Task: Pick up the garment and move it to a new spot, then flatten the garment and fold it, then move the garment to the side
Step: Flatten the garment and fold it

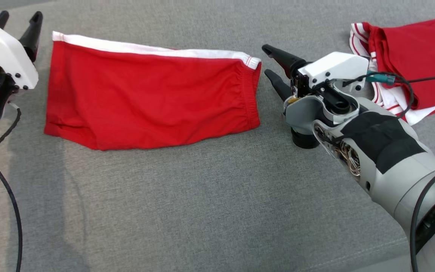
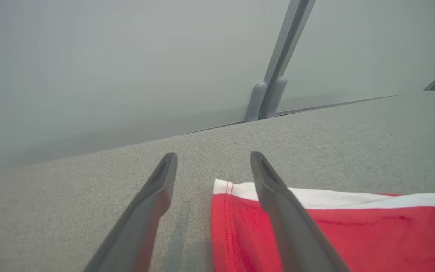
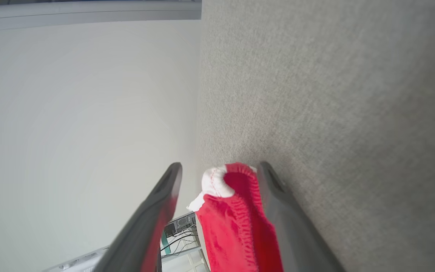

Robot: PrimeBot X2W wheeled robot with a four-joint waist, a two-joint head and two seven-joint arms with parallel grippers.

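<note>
A: Where's the garment point(image 1: 151, 96) now?

B: Flat on the grey cushion point(image 1: 202, 196), mid-far part, folded to a red band. The risk, probably: the right gripper point(image 1: 267, 60) sits just beside the waistband end, fingers spread, nothing pinched. The right wrist view looks along them w/ that end between. A careless pull-back could snag the elastic & drag the fold open.

A: Other side?

B: The left gripper point(image 1: 18, 19) is wide open too, holding nothing, by the far-left corner of the cloth. If only one end gets pulled for the move aside, the layers likely skew. Also a 2nd red-white garment point(image 1: 417, 56) lies at the far-right corner, so that side is crowded.

A: Orientation?

B: Long axis runs left–right, approx. parallel to the far edge. Waistband faces right, leg hems left, white stripe along the far side.
</note>
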